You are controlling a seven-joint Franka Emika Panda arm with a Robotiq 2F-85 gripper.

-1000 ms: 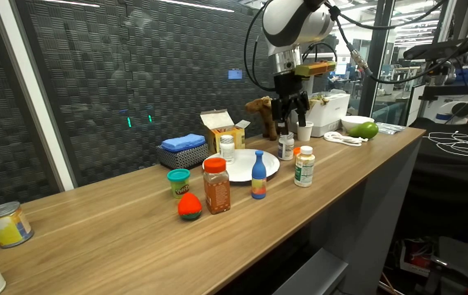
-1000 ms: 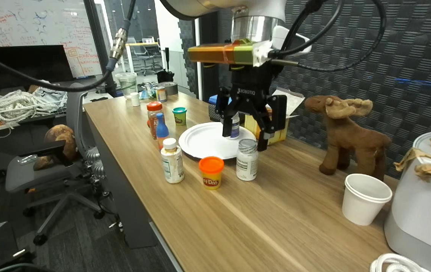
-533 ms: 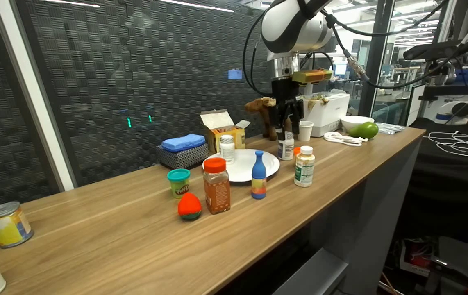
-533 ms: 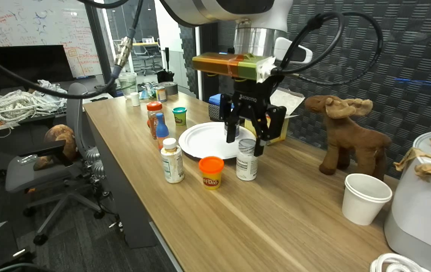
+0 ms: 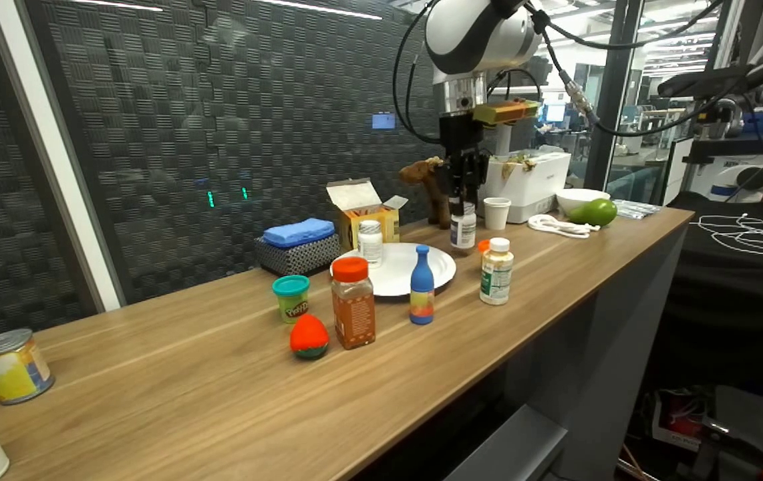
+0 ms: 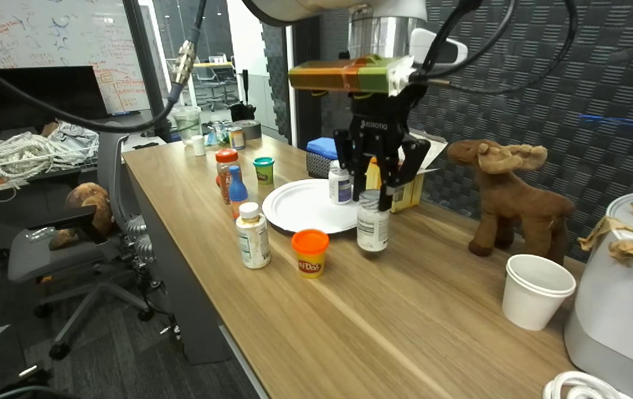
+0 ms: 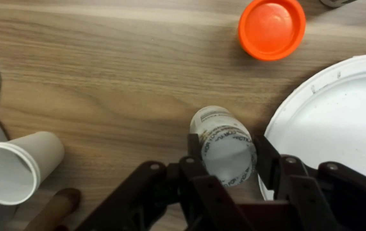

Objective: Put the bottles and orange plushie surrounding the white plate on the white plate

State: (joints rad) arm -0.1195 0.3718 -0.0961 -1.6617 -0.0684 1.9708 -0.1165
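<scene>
Well, fingers (image 7: 268,158) clasp a white bottle (image 6: 372,228) above the wooden tabletop (image 6: 350,332); wall (image 5: 254,120) seemingly padded.

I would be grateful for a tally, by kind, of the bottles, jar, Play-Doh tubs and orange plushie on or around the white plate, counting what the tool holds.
Bottles: 4 (white bottle in the tool, another white bottle on the white plate, green-labelled bottle, blue bottle)
Red-lidded jar: 1
Play-Doh tubs: 2 (teal-lidded tub, orange-lidded tub)
Orange plushie: 1
Total: 8
</scene>
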